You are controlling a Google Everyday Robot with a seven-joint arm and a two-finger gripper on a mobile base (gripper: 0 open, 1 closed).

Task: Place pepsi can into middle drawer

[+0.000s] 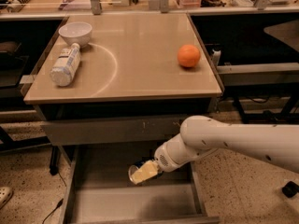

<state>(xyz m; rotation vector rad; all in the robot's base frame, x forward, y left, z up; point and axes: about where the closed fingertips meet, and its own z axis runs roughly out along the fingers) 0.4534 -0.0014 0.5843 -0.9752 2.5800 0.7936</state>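
The middle drawer (107, 202) stands pulled open below the table, with a flat grey floor and thin side walls. My gripper (141, 172) reaches in from the right on a white arm and hangs a little above the drawer floor, near its middle. It is shut on the pepsi can (133, 170). Only the can's small blue and silver end shows at the tip; the rest is hidden by the pale yellow fingers.
A beige table top (140, 78) above carries an orange (188, 56) at the right, and a white bottle (65, 65) lying on its side and a white bowl (75, 32) at the left. A closed grey drawer front (112, 130) with scratch marks sits just over the open drawer.
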